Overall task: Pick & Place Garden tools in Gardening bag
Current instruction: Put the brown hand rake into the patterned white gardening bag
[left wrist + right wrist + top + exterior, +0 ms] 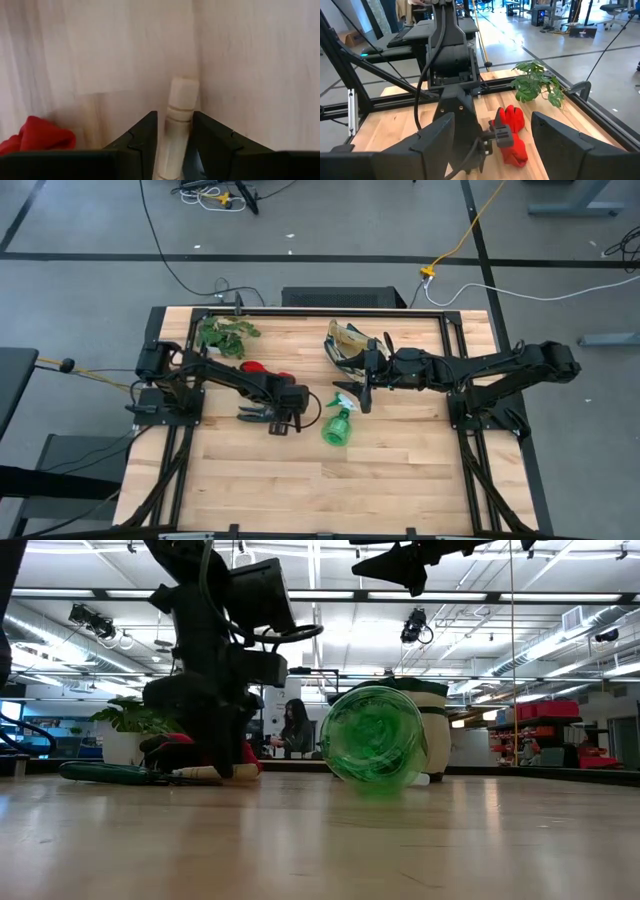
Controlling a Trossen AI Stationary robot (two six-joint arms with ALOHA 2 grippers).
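— What sits nearest the low camera?

— The green spray bottle, lying on its side with its base facing the lens; my left gripper is down beside it, and a seated person shows in the room beyond.

— And from above?

— That bottle lies lengthways across the wooden table, trigger towards the gardening bag. My right gripper hovers between them. Red gloves and a plant sprig lie behind my left arm.

— Your wrists?

— My left fingers stand part open around the rake's wooden handle. My right fingers stand wide apart, empty.
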